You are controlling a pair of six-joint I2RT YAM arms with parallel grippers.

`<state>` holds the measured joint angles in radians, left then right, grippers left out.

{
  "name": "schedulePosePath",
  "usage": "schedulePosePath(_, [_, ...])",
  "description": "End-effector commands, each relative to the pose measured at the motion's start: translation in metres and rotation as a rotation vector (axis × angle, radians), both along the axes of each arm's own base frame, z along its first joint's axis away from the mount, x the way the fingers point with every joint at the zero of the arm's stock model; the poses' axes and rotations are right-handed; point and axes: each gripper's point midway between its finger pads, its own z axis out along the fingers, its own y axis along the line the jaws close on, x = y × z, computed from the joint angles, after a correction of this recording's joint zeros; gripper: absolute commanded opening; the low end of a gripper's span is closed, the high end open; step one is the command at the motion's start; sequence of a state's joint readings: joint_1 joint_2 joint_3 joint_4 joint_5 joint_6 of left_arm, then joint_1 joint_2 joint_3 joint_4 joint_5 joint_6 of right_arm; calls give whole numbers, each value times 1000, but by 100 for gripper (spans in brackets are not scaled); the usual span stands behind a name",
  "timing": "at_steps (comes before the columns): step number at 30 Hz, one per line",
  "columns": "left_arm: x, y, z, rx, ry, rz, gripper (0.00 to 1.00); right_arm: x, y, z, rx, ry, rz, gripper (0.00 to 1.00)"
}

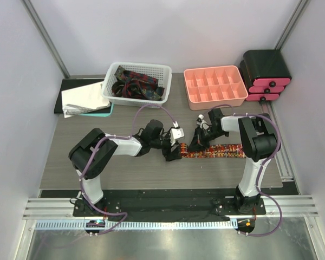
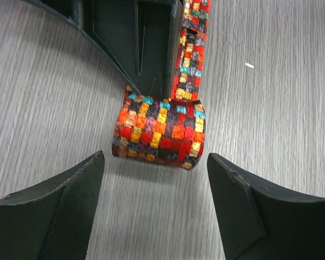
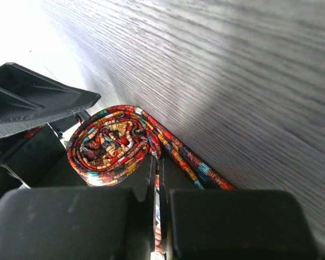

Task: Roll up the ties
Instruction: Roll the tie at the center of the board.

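One tie with a red, orange and teal check lies on the table (image 1: 86, 162). Its flat length (image 1: 222, 152) runs right, and its left end is wound into a roll (image 2: 158, 132) (image 3: 111, 146). My left gripper (image 1: 171, 154) (image 2: 156, 172) is open, a finger on each side just short of the roll and not touching it. My right gripper (image 1: 197, 143) (image 3: 155, 165) is shut on the tie right beside the roll, with a sliver of fabric showing between its fingers (image 3: 135, 179). In the left wrist view those black right fingers (image 2: 151, 49) stand behind the roll.
A white basket (image 1: 138, 66) at the back holds several more dark patterned ties (image 1: 132, 86). A pink compartment tray (image 1: 214, 86) sits to its right, and a black and pink drawer unit (image 1: 266, 76) stands at the far right. White cloth on a dark mat (image 1: 82, 98) lies back left.
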<state>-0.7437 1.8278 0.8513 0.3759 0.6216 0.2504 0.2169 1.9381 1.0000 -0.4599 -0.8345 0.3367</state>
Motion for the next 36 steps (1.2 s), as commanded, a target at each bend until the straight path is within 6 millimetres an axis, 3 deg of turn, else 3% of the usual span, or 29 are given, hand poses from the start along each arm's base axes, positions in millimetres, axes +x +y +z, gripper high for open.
schedulePosePath(1, [14, -20, 24, -90, -47, -24, 74, -10, -20, -53, -226, -6, 34, 1])
schedulePosePath(8, [11, -31, 22, -106, -30, -53, 64, -3, -3, -53, -182, -18, 10, 1])
schedulePosePath(18, [-10, -24, -8, -8, 29, -62, 43, 4, 13, -53, -139, -48, -40, 1])
schedulePosePath(20, [-7, -24, -13, 46, 14, -43, 36, 5, 19, -47, -120, -52, -37, 1])
schedulePosePath(21, [-12, -15, -27, 114, 33, -46, 33, 6, 20, -44, -114, -55, -38, 1])
schedulePosePath(25, [-15, 4, -52, 271, 48, -37, 21, 8, 20, -26, -106, -86, -11, 6])
schedulePosePath(33, [-23, 34, -78, 464, 66, -31, 15, 10, 7, 17, -109, -141, 81, 26])
schedulePosePath(36, [-23, 43, -90, 516, 73, -16, 13, 11, -2, 27, -109, -128, 77, 29])
